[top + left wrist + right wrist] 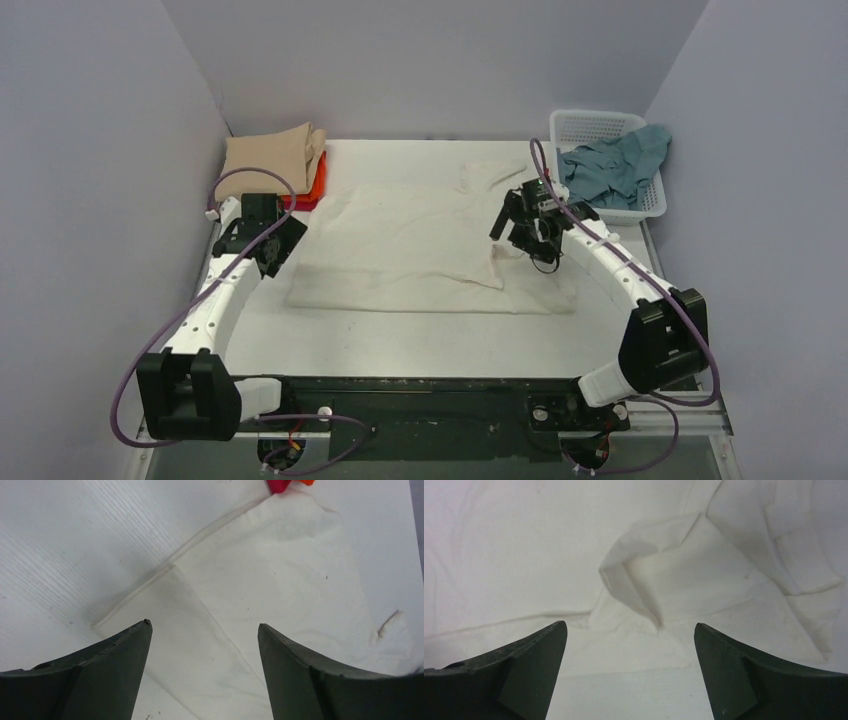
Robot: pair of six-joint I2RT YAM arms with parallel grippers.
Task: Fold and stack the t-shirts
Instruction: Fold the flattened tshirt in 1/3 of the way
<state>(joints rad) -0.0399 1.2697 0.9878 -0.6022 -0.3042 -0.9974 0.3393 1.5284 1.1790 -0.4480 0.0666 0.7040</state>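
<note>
- Fingers of the left gripper point(204, 624) are spread wide and released, with nothing between them, over the left edge of the cream shirt point(400, 240).
- Right gripper point(629, 624) is likewise released, above a folded-over flap at that shirt's right side.
- Cream shirt lies partly folded mid-table point(400, 340).
- Tan shirt point(268, 155) sits folded at far left, on an orange shirt point(320, 178) and a red shirt point(277, 485).
- Teal shirt point(615, 165) is bunched in the white basket point(600, 125), far right.

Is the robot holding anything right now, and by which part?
Nothing is held. The left gripper and right gripper both gape open over the cream-white t-shirt.
</note>
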